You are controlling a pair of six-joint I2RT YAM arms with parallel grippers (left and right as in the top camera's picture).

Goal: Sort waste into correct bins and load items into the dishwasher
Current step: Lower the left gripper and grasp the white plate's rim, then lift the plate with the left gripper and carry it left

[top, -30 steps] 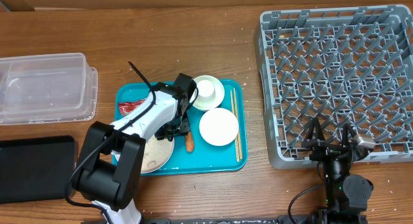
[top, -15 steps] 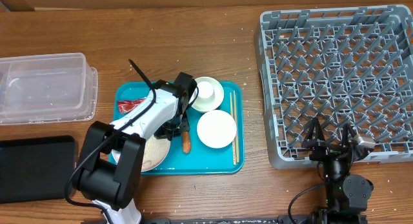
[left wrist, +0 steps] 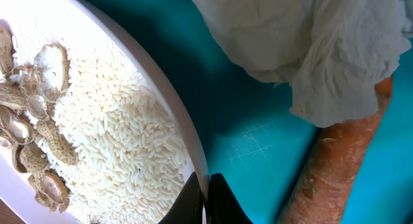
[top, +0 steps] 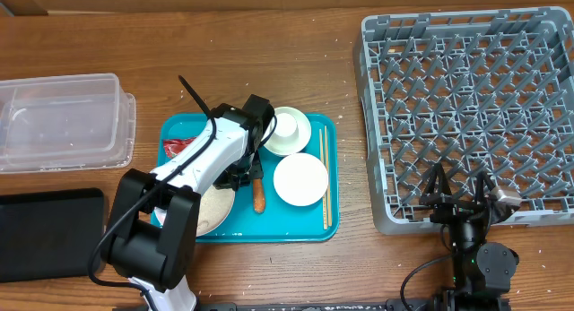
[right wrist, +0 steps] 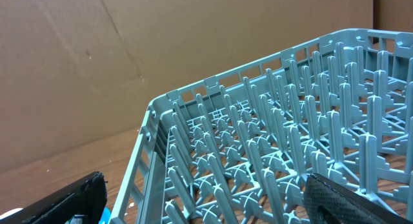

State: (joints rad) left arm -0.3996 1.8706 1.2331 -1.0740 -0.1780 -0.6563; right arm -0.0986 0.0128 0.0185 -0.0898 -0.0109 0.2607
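My left gripper (top: 239, 175) (left wrist: 206, 199) is shut on the right rim of the pale plate (top: 211, 212) (left wrist: 97, 140). The plate holds white rice and peanut shells. It lies on the teal tray (top: 296, 220) (left wrist: 258, 140). The crumpled white tissue (left wrist: 303, 43) and the orange-brown sausage stick (top: 259, 197) (left wrist: 342, 159) lie just right of the plate. The red wrapper (top: 179, 148) lies at the tray's left. A white bowl (top: 300, 179) and a bowl holding the small cup (top: 289, 129) stand on the tray. My right gripper (top: 459, 199) (right wrist: 213, 208) is open and empty at the front edge of the grey dish rack (top: 466, 96) (right wrist: 258, 121).
The clear tub (top: 58, 121) stands at the far left, with the black tray (top: 49, 235) in front of it. Wooden chopsticks (top: 326, 181) lie along the teal tray's right side. The left arm covers the tissue from above.
The left gripper moved slightly up and shut on the plate rim. The teal tray and its contents slid a little left. The right arm has not moved.
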